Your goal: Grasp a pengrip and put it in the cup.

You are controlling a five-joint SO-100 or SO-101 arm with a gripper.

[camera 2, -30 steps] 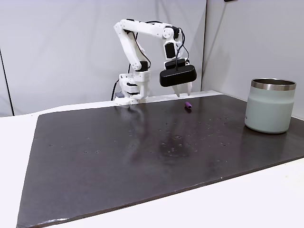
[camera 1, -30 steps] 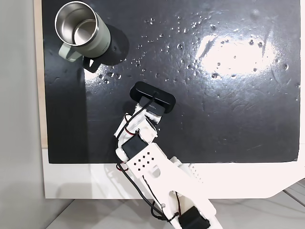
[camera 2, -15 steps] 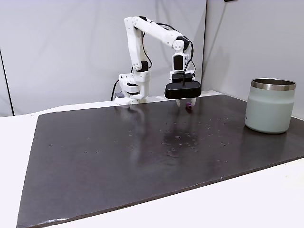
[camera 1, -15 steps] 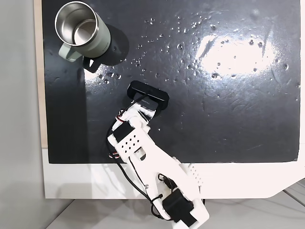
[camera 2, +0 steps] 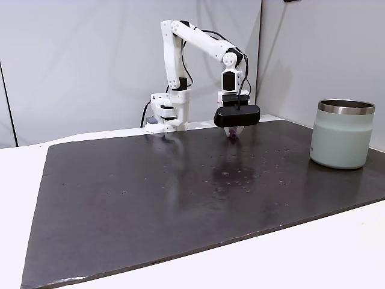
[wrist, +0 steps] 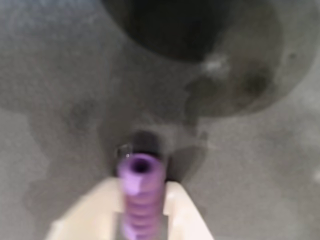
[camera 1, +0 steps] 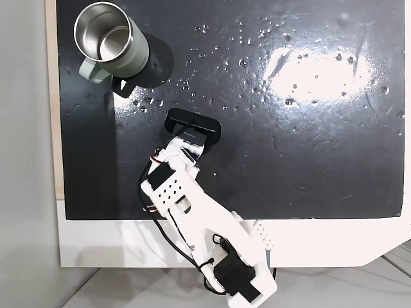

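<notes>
One purple pengrip (wrist: 140,200) sits between the two pale fingers (wrist: 177,207) of the gripper (wrist: 141,212) in the wrist view, its open end facing the camera and its ribs blurred by closeness; the fingers flank it on both sides, closed onto it. Beneath it lies the dark mat (wrist: 260,165), close under the tube. In a fixed view from the side, the white arm (camera 2: 198,42) reaches down to the mat (camera 2: 150,198) with a black camera (camera 2: 237,115) on its wrist, and a speck of purple (camera 2: 232,136) shows just below that camera, at the mat's surface. The cup (camera 2: 341,133) stands well apart to the right in that view. From above, the cup (camera 1: 110,40) stands upright in the mat's top-left corner, steel inside, handle toward the left edge. Faint lettering on the black camera (camera 1: 191,125) is too small to read.
</notes>
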